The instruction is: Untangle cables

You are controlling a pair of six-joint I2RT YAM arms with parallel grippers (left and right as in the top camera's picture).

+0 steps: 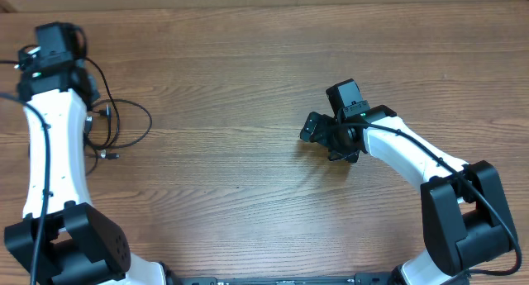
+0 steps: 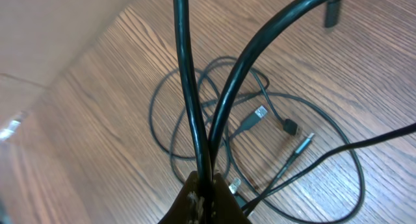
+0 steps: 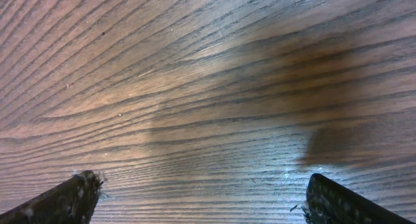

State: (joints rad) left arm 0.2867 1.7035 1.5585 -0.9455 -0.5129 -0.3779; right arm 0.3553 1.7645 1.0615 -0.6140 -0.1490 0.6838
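Observation:
The cables [image 2: 279, 97] are thin black cords lying in a tangled loop on the wood table, with a silver USB plug [image 2: 260, 112], a small black plug [image 2: 290, 126] and a thin jack plug [image 2: 305, 143] in the middle. My left gripper [image 2: 207, 188] is shut on two black strands that rise from its tips past the camera. From overhead the tangle [image 1: 136, 111] lies at the far left, beside the left gripper [image 1: 83, 88]. My right gripper [image 1: 326, 138] stands open over bare wood right of centre, with nothing between its fingertips [image 3: 78, 197].
The table's far edge and a pale wall [image 2: 58, 29] lie just behind the tangle. A thicker black arm cable [image 1: 41, 153] runs along the left arm. Bare wood table [image 1: 231, 153] stretches between the two arms.

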